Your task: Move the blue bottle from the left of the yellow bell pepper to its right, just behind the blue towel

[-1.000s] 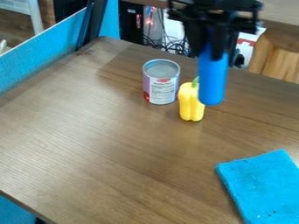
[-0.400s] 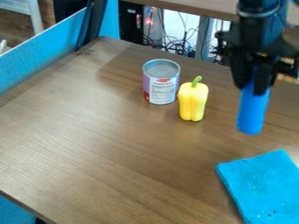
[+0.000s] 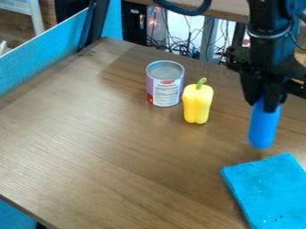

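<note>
The end effector [image 3: 267, 103] gripped the blue cylinder [image 3: 263, 125] by its top; a loose grip risked tipping it against the cloth [image 3: 268, 189].

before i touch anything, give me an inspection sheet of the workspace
Surface: wood-grain table, dark mark near its far left corner
Main things: blue cylinder, hanging nearly upright from the gripper
Clutter: can and yellow pepper standing side by side; blue cloth flat, dark specks on it
Gripper: holds the cylinder's top, just beyond the cloth
Cables: tangle behind the table's far edge
Surroundings: blue partition at the table's left edge
</note>
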You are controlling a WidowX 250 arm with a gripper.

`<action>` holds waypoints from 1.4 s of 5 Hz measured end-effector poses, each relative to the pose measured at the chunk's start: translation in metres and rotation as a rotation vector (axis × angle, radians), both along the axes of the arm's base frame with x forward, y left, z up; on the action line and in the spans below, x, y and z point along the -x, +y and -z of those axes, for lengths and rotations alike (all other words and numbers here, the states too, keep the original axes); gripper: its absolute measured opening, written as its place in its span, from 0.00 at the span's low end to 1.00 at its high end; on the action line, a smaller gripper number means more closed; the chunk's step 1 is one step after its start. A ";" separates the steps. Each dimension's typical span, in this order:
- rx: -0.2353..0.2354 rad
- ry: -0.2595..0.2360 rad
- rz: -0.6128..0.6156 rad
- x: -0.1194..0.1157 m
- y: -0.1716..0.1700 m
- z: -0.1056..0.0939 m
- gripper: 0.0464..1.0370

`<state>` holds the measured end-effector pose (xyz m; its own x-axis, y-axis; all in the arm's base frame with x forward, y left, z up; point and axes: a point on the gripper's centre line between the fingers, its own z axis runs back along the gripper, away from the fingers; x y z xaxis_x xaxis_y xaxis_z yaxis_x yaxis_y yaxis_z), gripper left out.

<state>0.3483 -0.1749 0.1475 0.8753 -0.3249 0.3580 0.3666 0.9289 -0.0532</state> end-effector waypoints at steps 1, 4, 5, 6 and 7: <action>-0.001 -0.001 0.000 0.000 0.000 0.001 0.33; -0.056 0.010 0.013 -0.001 0.006 0.015 0.33; -0.061 0.013 0.014 -0.002 0.006 0.016 0.37; -0.061 0.018 -0.001 -0.001 0.007 0.017 0.69; -0.061 0.018 -0.001 -0.001 0.007 0.017 0.95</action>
